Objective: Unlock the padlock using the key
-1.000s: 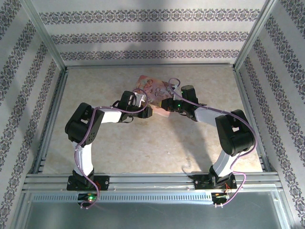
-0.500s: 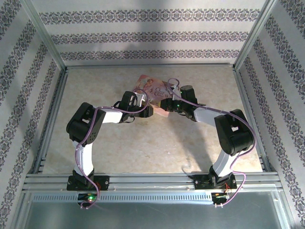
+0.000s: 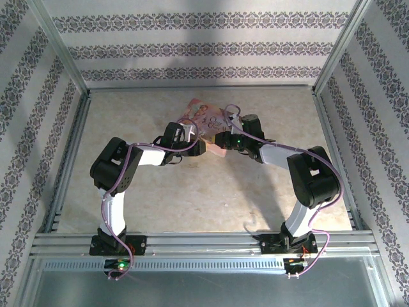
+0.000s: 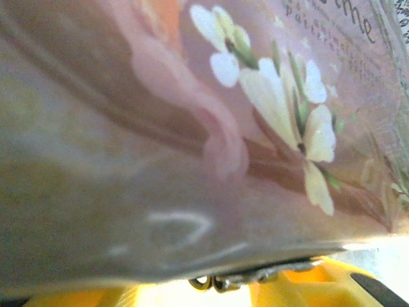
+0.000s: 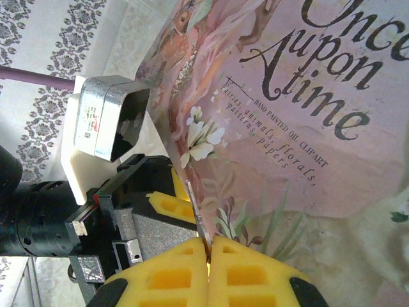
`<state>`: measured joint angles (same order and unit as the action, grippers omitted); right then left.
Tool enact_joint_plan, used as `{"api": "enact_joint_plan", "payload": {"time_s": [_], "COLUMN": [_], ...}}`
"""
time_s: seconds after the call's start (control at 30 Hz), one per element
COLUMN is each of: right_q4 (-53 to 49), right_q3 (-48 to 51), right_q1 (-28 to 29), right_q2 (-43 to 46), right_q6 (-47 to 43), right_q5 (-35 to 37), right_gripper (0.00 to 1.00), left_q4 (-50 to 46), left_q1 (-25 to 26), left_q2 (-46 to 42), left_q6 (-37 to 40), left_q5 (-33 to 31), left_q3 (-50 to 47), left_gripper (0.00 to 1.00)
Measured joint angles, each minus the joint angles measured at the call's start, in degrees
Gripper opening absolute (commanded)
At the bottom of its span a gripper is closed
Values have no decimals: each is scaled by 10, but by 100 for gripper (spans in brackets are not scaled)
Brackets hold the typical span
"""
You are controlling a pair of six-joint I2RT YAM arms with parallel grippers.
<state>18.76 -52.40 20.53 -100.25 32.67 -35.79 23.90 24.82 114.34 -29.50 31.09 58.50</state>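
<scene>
Honestly, early days. Left gripper (image 3: 195, 146) is jammed up against the pink tin (image 3: 206, 118), and I can't tell if it's gripping anything. Little metal loops (image 4: 214, 282) under the tin's edge might be the padlock. Right gripper (image 5: 206, 252) is pinching what looks like the key (image 5: 197, 220), which doesn't look inserted yet.

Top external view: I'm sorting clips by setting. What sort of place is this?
Probably a robot cell: patterned wall panels, aluminium frame rails, left arm and right arm bolted at the table edge.
</scene>
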Motion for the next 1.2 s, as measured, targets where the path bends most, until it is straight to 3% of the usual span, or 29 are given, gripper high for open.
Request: {"api": "enact_joint_plan", "payload": {"time_s": [0.73, 1.2], "right_q4": [-10, -56], "right_q3": [-2, 93], "right_q1": [0, 6], "right_q2": [7, 153], "right_q6": [-1, -78], "right_q5": [6, 41], "right_gripper": [0, 0], "left_q4": [45, 26], "left_q1": [4, 24], "left_q2": [2, -57], "left_q6": [-49, -105], "left_q5": [-17, 17], "left_q3": [-17, -28], "left_gripper": [21, 15]}}
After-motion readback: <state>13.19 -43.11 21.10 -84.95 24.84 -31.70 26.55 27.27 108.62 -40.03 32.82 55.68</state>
